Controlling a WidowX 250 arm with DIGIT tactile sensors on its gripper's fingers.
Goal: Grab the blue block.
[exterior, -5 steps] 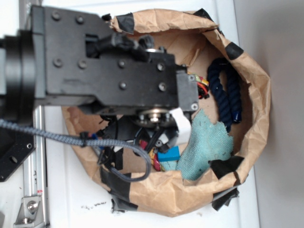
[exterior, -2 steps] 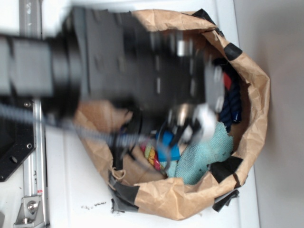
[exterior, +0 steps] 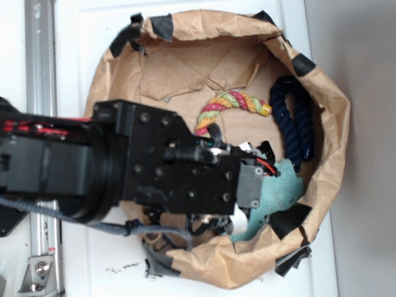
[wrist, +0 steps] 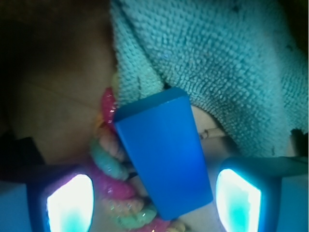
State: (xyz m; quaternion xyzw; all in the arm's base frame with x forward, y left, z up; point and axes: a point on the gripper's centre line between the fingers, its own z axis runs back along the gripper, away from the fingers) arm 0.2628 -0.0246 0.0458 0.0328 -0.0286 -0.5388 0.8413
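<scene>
Blue block [wrist: 164,154] between the parted fingers [wrist: 70,203] of the hand [wrist: 154,203], untouched, hidden under the arm in the exterior view.

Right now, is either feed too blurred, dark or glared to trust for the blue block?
Wrist view: the blue block is sharp and well lit; the tool pads are blown out white-cyan, and the upper left corner is dark. Exterior view: sharp and evenly lit, but the arm hides the block; the teal cloth and navy rope show clearly.
</scene>
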